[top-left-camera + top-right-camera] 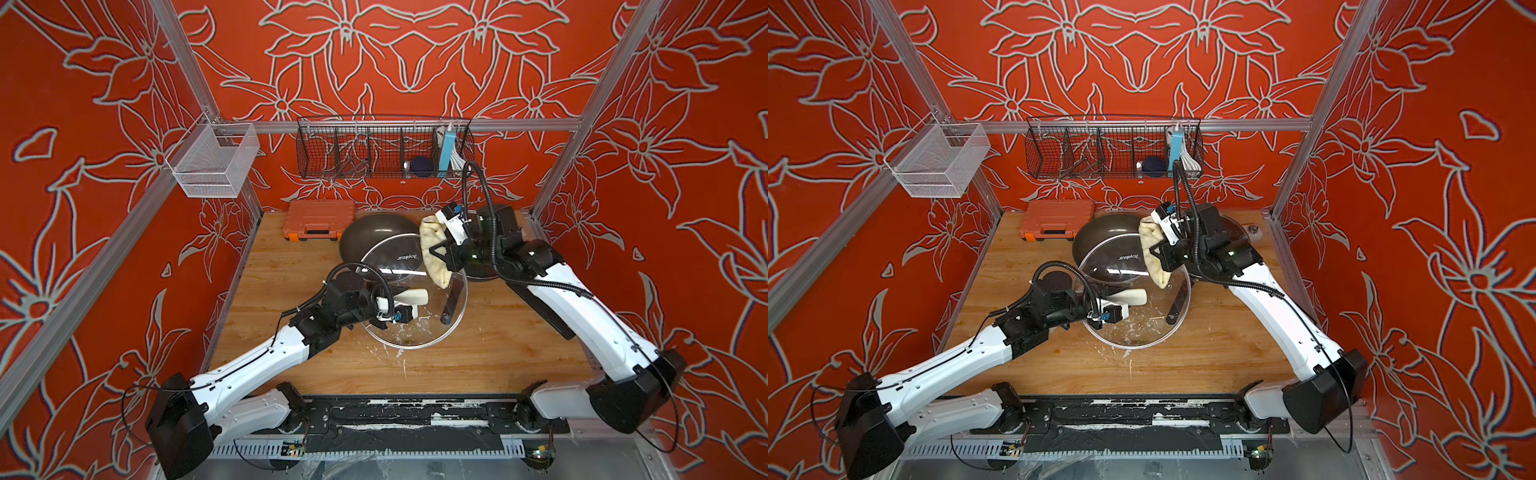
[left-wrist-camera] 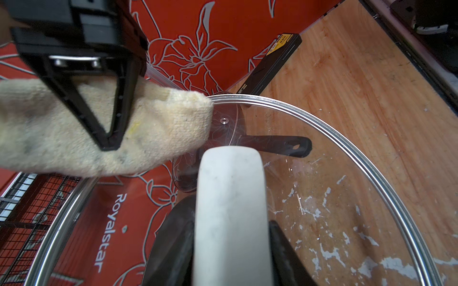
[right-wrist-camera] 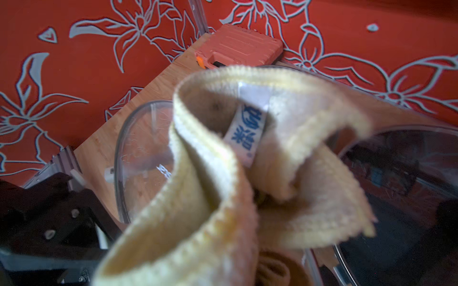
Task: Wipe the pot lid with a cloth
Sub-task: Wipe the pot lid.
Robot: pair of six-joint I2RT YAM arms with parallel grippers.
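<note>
Comparing the views, the grip is made plainest by the left wrist view, where the left gripper (image 2: 230,247) is seen clamped on the smooth white handle (image 2: 230,198) of the pot lid (image 2: 334,173) — a round dome of clear glass bound by a bright metal rim, held tilted over the wooden table (image 2: 359,74). "Royalstar" (image 2: 109,232) is printed in white on the glass, and the same word is shown upside down in both top views. The right gripper (image 1: 436,253) is closed on the cloth (image 1: 432,266), a cream, looped terry fabric pressed against the lid's far edge. Only in the right wrist view is the cloth's sewn tag (image 3: 247,131) shown — white with blue characters, too blurred to be read. The whole layout is given by the top views alone: a dark rounded pan (image 1: 370,232) is set just behind the lid, and a ribbed orange case (image 1: 320,220) lies at the table's back. White flecks (image 2: 322,210) are seen at the glass; whether they lie on it or beneath cannot be told.
</note>
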